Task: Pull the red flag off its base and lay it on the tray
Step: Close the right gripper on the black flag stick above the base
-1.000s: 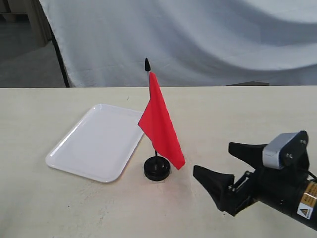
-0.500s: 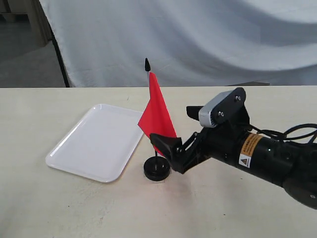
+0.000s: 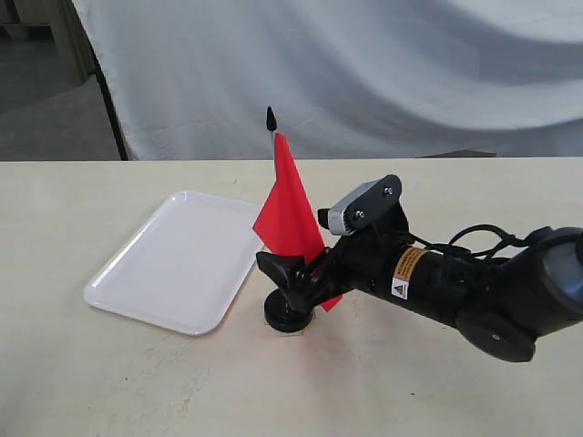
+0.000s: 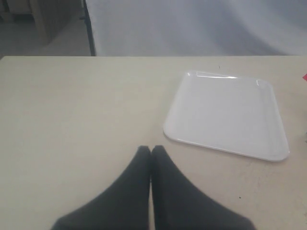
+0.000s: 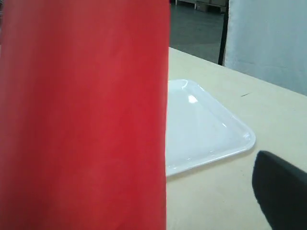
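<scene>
The red flag [image 3: 290, 214] stands upright in the black base [image 3: 288, 316], just right of the white tray [image 3: 182, 259]. My right gripper [image 3: 299, 244] is open at the flag's lower cloth. One finger [image 3: 281, 270] lies in front of the stick above the base, the other behind the cloth. In the right wrist view the flag [image 5: 81, 115] fills the picture's left half. Only one finger [image 5: 282, 191] shows there, with the tray [image 5: 201, 129] beyond. My left gripper [image 4: 151, 149] is shut on nothing above bare table, short of the tray [image 4: 225, 112].
A white backdrop cloth [image 3: 383, 73] hangs behind the table's far edge. A black pole [image 3: 111, 114] stands at the back left. The right arm [image 3: 455, 282] and its cable lie low over the table to the right of the base.
My right arm has swung in from the front right to the flag, and its open fingers now straddle the lower cloth. Flag, base and tray have not moved.
</scene>
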You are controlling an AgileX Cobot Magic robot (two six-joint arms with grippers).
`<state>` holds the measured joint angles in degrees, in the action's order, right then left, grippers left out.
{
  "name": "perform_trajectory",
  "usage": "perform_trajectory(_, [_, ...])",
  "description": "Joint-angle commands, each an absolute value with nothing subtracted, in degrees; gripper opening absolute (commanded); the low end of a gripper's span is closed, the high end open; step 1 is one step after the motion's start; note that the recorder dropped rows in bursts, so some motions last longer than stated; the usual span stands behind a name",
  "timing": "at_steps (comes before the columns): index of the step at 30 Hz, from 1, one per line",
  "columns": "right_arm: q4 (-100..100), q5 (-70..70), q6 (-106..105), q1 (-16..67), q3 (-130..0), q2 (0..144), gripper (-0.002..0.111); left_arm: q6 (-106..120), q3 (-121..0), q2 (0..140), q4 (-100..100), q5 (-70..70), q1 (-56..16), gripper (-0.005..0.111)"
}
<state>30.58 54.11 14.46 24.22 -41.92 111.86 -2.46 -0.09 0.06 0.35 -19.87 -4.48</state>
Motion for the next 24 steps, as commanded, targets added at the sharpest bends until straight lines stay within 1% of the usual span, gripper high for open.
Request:
perform_trajectory(1, [30.91, 55.64, 13.61, 24.26, -44.45, 116.31, 0.103, -2.38, 0.0, 0.0, 0.34, -19.72, -4.74, 0.0])
perform_trajectory(8, [31.06, 62.33, 12.2, 24.26, -45.31, 119.75, 0.103, -2.38, 0.0, 0.0, 0.34, -19.72, -4.74, 0.0])
perform_trajectory(9, [31.15, 62.31, 12.07, 24.26, -45.31, 119.74, 0.1, -2.38, 0.0, 0.0, 0.34, -19.72, -4.74, 0.0])
perform_trajectory(10, [31.03, 62.31, 11.93, 24.26, -45.31, 119.74, 0.093, -2.38, 0.0, 0.0, 0.34, -19.72, -4.74, 0.0])
perform_trajectory(11, [30.79, 62.31, 11.93, 24.26, -45.31, 119.74, 0.083, -2.38, 0.0, 0.0, 0.34, -19.72, -4.74, 0.0])
perform_trajectory(12, [30.8, 62.31, 12.36, 24.26, -45.31, 119.74, 0.063, -2.38, 0.0, 0.0, 0.34, -19.72, -4.74, 0.0])
perform_trajectory(13, [30.9, 62.19, 13.19, 24.26, -45.21, 119.62, 0.038, -2.38, 0.0, 0.0, 0.34, -19.72, -4.74, 0.0])
perform_trajectory(14, [31.45, 62.11, 14.26, 24.26, -45.09, 119.62, 0.014, -2.38, 0.0, 0.0, 0.34, -19.72, -4.74, 0.0])
perform_trajectory(15, [31.85, 62.11, 15.86, 24.26, -45.09, 119.62, 0.002, -2.38, 0.0, 0.0, 0.34, -19.72, -4.74, 0.0])
perform_trajectory(16, [31.75, 62.22, 16.54, 24.14, -45.09, 119.62, 0.003, -2.38, 0.0, 0.0, 0.34, -19.72, -4.74, 0.0])
perform_trajectory(20, [31.91, 62.43, 16.54, 24.14, -44.57, 118.99, 0.0, -2.38, 0.0, 0.0, 0.34, -19.72, -4.74, 0.0])
perform_trajectory(24, [31.91, 59.69, 13.48, 24.14, -43.5, 115.27, -0.001, -2.38, 0.0, 0.0, 0.34, -19.72, -4.74, 0.0])
